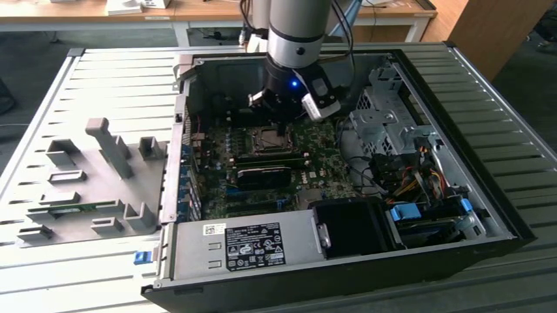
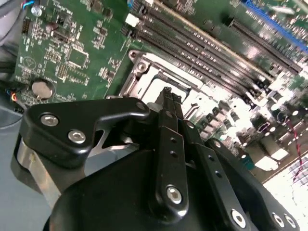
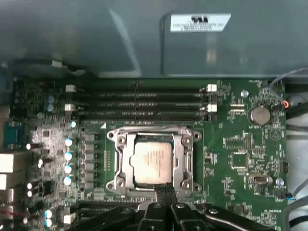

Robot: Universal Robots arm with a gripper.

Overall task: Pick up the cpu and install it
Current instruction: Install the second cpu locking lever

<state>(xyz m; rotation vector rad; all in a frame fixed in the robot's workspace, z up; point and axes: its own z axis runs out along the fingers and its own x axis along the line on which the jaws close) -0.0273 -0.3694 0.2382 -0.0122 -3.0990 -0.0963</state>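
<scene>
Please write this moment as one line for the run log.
gripper: shut, empty, at socket edge | cpu: seated in socket | case: open

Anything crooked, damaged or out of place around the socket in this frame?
Nothing stands out. In the first wrist view the cpu lies flat and square inside the socket frame, edges parallel to it. The gripper sits at the frame's edge with its jaws together, holding nothing.
</scene>
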